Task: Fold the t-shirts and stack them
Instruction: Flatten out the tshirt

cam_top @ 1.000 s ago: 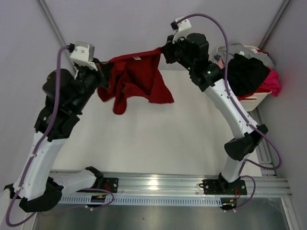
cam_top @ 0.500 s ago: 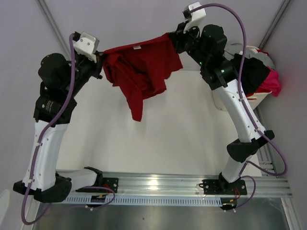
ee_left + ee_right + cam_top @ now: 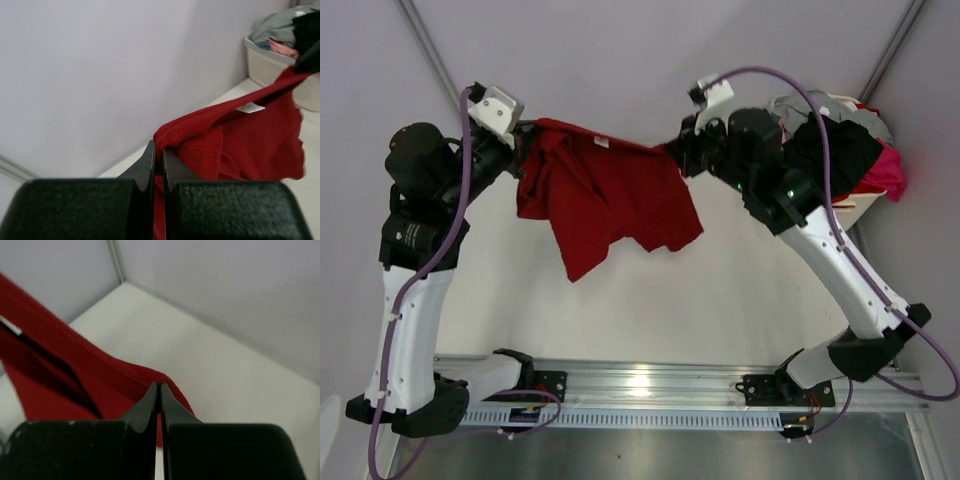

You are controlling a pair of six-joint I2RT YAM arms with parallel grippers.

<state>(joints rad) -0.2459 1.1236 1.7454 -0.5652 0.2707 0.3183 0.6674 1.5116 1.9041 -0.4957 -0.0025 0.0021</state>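
Left of basket [image 3: 842,212]: red tee [image 3: 610,195] hangs stretched between grippers. Left gripper [image 3: 525,138] clamps one top corner, right gripper [image 3: 672,157] pinches other. Since half-second ago: right arm lower, cloth spread wider, less bunched. Likely set for laying flat; fold not begun.

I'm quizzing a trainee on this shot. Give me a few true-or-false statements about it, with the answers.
1. The left gripper and right gripper are both shut on the red shirt. True.
2. The red shirt lies neatly folded. False: it hangs unfolded between the two grippers.
3. A black shirt drapes over the basket. True.
4. The basket stands at the far left. False: it is at the far right.
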